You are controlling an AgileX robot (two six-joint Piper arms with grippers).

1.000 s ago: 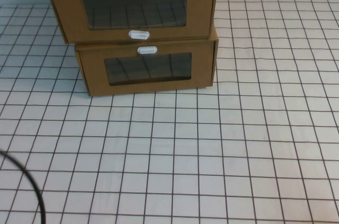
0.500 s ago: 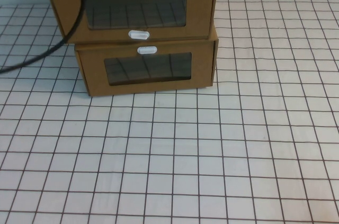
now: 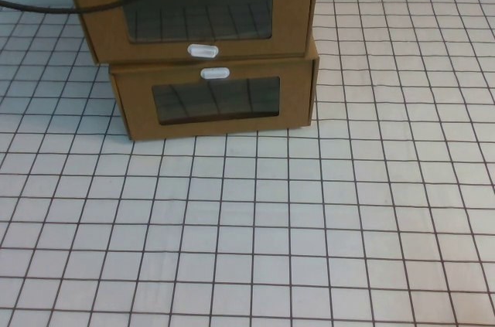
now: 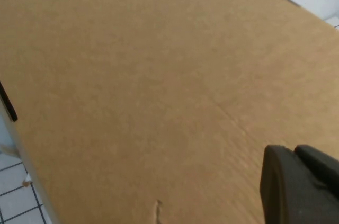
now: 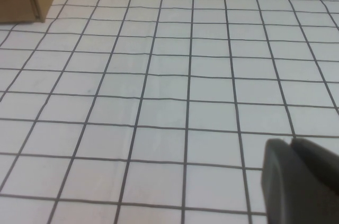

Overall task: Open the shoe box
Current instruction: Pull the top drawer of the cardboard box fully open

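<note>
- High view: two stacked boxes at the far side of the gridded table (image 3: 348,226), upper shoe box (image 3: 193,2) on lower shoe box (image 3: 213,99), long axes running left-right. Window fronts face the robot. White upper pull (image 3: 203,50) sits just above white lower pull (image 3: 215,73). No gripper in frame. Black cable (image 3: 116,4) crosses the upper box's front left corner and could snag.
- Left wrist view: left gripper (image 4: 296,181) is close over a plain cardboard panel, probably the upper box's top. No pull in sight, opening can't be told, nothing seen held. This is the nearer arm; the pulls lie on the front face.
- Right wrist view: right gripper (image 5: 296,181) is closed and empty over bare table, well apart from the stack's corner.
</note>
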